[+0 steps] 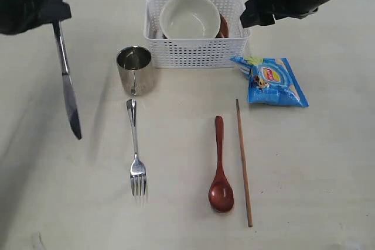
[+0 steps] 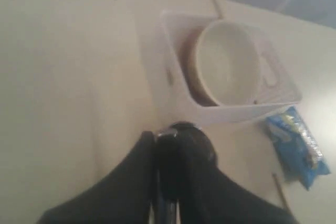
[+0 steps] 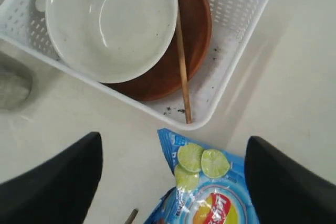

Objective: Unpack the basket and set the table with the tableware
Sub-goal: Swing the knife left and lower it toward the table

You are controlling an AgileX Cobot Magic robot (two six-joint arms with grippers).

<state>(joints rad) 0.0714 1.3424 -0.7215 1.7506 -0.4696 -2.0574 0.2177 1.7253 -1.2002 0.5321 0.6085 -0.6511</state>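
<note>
- Steel knife (image 1: 65,80) hangs blade-down at the left of the frame, pinched at its handle end by the left gripper (image 1: 55,20). So slim a hold could let it swing, slip, or land askew on the worktop (image 1: 316,162) near the fork (image 1: 136,150).
- At upper right the right gripper (image 1: 253,14) hovers with jaws wide apart by the basket (image 1: 196,54); reaching in could snag the loose chopstick (image 3: 181,61).
- White and perforated, the basket sits top centre, holding a cream bowl (image 1: 188,17) on a brown plate (image 3: 197,19).
</note>
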